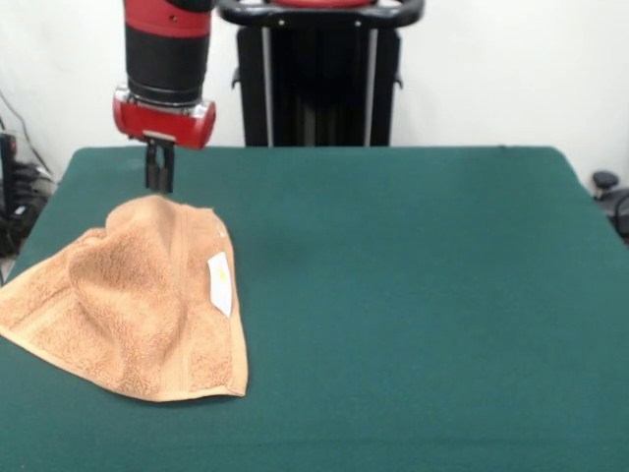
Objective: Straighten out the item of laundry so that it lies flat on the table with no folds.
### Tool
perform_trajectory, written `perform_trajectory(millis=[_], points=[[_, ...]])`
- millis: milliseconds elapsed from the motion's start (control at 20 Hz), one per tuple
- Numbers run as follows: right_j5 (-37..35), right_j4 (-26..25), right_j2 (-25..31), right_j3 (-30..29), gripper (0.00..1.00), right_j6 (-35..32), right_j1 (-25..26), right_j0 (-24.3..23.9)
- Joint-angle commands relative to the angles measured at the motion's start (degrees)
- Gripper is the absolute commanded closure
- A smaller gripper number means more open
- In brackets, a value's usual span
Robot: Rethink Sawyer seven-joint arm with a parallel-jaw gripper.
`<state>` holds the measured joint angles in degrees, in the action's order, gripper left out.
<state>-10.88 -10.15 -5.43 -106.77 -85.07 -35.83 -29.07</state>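
Front view: at the left, the towel [133,305] lies rumpled and folded over itself on the green desk [413,295], its white label [220,282] showing. The end effector [159,177] touches its far edge; grip state unclear. Flattening remains undone.

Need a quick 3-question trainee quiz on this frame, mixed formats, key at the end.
1. True or false: the towel lies fully flat on the table.
2. In the front view, where is the gripper?
A. At the towel's far edge, picture left
B. Over the bare middle of the table
C. At the table's right edge
3. Fill in: a white ___ shows on the towel's right side.

Key
1. False. The towel is bunched, with a raised fold through its middle.
2. A. It hangs at the towel's far tip; whether it grips the cloth cannot be told.
3. label
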Motion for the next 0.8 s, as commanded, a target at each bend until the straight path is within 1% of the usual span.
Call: perform_trajectory(millis=[50, 250, 500, 800], points=[[-0.5, -3.6, 2.0, -2.3, 1.0, -6.0, 6.9, 1.7], [2.0, -4.0, 1.3, -1.6, 1.0, -7.7, 8.0, 2.5], [4.7, -2.8, 0.9, -0.6, 1.0, -10.3, 10.7, 3.4], [4.9, -1.8, 1.3, -1.0, 1.0, -10.5, 10.3, 4.2]])
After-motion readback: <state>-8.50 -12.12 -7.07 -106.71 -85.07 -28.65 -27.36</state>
